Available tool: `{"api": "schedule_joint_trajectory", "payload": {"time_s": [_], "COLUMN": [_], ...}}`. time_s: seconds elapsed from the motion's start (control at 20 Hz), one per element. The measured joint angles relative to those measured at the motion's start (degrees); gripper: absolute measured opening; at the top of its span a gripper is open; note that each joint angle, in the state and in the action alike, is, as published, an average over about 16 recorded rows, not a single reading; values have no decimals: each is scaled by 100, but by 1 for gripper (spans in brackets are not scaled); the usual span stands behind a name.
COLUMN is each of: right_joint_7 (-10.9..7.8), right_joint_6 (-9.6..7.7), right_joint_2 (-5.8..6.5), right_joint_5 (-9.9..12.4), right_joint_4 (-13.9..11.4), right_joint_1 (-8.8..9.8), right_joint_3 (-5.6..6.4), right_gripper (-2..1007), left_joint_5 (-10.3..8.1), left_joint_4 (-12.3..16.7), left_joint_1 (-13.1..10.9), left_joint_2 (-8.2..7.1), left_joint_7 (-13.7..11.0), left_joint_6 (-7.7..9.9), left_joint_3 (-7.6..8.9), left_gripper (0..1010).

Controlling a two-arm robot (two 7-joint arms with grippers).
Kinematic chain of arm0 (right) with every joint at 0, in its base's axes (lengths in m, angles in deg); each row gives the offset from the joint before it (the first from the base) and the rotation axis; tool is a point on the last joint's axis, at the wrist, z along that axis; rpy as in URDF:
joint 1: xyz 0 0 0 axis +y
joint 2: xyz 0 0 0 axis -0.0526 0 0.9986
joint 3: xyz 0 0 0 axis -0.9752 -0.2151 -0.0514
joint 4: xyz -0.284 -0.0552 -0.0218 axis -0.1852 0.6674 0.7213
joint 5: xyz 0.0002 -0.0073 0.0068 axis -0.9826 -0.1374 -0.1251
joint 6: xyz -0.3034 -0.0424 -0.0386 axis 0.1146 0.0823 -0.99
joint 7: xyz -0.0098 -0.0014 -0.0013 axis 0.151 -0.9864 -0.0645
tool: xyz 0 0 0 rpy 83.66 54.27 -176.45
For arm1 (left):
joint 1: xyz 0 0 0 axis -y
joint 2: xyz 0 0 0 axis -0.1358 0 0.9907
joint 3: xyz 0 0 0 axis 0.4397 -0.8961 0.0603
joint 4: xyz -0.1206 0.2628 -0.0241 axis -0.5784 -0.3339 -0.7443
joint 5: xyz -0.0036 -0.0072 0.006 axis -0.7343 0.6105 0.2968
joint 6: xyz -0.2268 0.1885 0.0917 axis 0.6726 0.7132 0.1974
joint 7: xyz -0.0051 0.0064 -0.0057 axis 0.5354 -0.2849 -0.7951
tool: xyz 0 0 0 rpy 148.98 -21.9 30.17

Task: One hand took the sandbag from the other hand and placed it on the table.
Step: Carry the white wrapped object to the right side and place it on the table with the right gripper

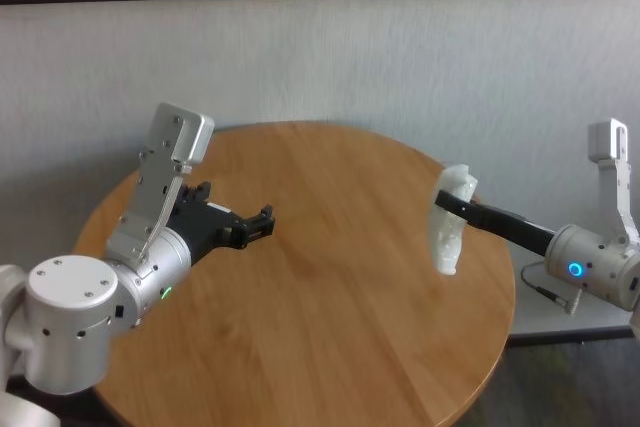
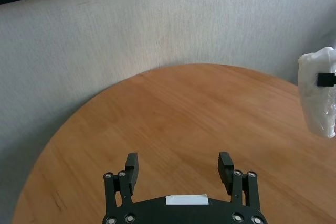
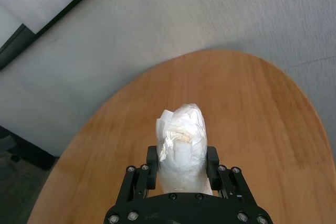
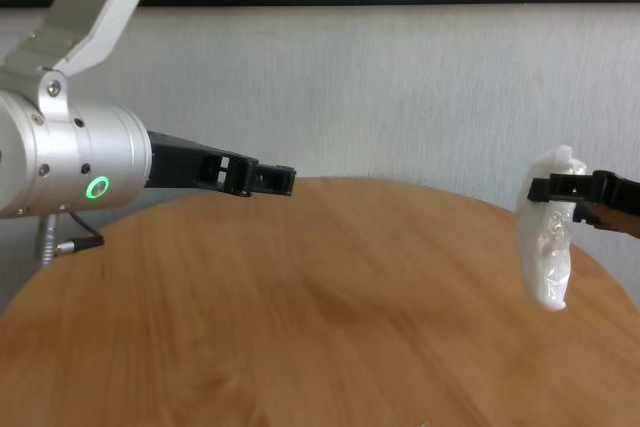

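The sandbag [image 1: 447, 222] hangs upright in the air above the right side of the table [image 1: 330, 347], pinched near its upper end between the closed fingers of the right gripper [image 1: 447, 201], the one with the blue ring. The left gripper [image 1: 262, 224], green-ringed, hovers well apart over the table's left side, its jaws wide and empty. Judging from this, the handover is done and the placing remains: the next move calls for lowering the bag to the wood, then releasing. The round wood-grain top is bare; a grey wall [image 1: 380, 57] with a dark rail stands behind
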State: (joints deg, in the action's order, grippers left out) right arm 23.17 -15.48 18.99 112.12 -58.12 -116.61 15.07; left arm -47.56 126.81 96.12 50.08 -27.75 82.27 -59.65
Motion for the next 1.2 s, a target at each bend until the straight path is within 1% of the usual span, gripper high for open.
{"api": "schedule_joint_trajectory", "payload": {"time_s": [0.7, 0.9, 1.2], "right_joint_7": [-9, -37, -101], "right_joint_6": [-65, -86, -113], "right_joint_2": [-186, -237, -310], "right_joint_5": [-289, -361, -458], "right_joint_4": [503, 626, 769], "right_joint_1": [-190, -234, -279], "right_joint_3": [56, 73, 100], "right_gripper": [535, 535, 535], "left_joint_5": [55, 74, 114], "left_joint_4": [-40, -44, -25], "left_joint_1": [-49, -82, -160], "left_joint_2": [175, 257, 423], "left_joint_7": [-80, -20, 148], "left_joint_6": [45, 59, 110], "left_joint_3": [199, 292, 481], "left_gripper": [1000, 1000, 1000]}}
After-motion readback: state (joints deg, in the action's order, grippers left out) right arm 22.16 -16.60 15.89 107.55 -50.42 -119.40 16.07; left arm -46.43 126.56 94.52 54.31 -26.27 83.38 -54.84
